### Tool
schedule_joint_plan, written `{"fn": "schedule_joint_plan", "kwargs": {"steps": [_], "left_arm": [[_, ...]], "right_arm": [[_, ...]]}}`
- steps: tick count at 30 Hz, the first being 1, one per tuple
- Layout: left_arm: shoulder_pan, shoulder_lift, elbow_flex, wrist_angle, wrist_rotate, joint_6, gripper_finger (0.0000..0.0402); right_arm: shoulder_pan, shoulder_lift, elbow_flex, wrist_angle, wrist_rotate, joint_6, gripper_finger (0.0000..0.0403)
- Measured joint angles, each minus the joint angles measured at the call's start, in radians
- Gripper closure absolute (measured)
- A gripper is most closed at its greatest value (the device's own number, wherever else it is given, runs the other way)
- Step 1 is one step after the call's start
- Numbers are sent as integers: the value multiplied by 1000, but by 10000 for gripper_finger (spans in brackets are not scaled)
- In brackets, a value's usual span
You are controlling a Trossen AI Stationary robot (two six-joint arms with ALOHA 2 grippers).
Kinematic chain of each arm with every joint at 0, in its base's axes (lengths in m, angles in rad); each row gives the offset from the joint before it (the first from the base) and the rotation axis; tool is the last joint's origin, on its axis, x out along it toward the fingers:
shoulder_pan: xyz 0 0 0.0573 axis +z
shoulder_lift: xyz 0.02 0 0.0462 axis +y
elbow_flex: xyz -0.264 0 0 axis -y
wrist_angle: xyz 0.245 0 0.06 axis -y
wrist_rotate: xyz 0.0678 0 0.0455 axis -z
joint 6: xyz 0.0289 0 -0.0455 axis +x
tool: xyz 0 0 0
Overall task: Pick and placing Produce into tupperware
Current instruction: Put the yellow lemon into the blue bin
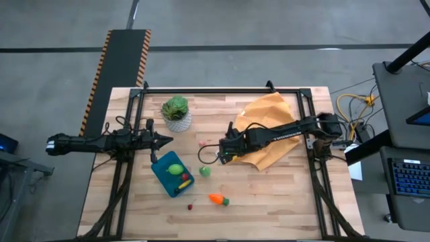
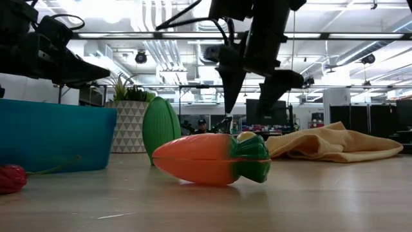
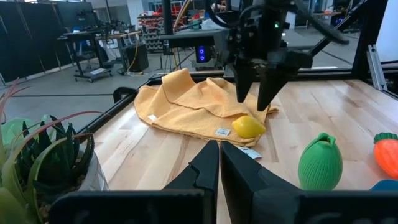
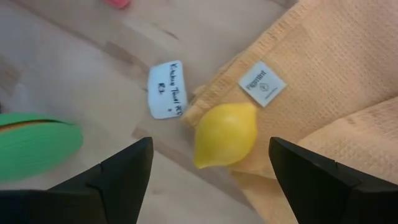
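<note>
The right wrist view looks down between the two spread fingers of the right end effector (image 4: 208,171) at a lemon (image 4: 225,135), which lies at the edge of the orange cloth (image 4: 323,74), beside a small white label (image 4: 166,89) on the desk (image 4: 74,81). The fingers stand wide apart and hold nothing; the lemon sits in the gap between them but lower, not yet touched. At the side of this view a part of a green fruit (image 4: 37,149) shows.

In the low view, the carrot (image 2: 209,159) lies nearest, with a small red piece (image 2: 11,178) at the frame edge. Behind them are the green fruit (image 2: 161,127) and the tupperware (image 2: 55,135). The right end effector (image 2: 252,90) hangs above the desk, farther back, near the cloth (image 2: 335,143).

In the high view, the tupperware (image 1: 161,180) already holds a yellow-green fruit (image 1: 175,169) and some smaller pieces. The green fruit (image 1: 205,171) lies just beside it, and the carrot (image 1: 218,199) lies nearer the front edge of the desk. The left end effector (image 1: 164,140) waits near the plant (image 1: 176,111); in its own view the fingers appear clenched together.

The step in hand seems to be the pick of the lemon. The next move probably calls for a straight descent until the fingers are on both sides of the lemon, then a closing. The cloth edge is touching the lemon, so a finger could catch the fabric if the descent is not well centred. After that, the carry goes across to the tupperware.
</note>
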Motion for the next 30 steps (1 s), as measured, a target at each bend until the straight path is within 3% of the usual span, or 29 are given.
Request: {"fn": "schedule_joint_plan", "kwargs": {"steps": [9,30], "left_arm": [[0,0,0,0,0,0,402],[0,0,0,0,0,1,402]], "right_arm": [[-1,0,-104,120,17,36,89],[0,3,-192,245,22,54,90]]}}
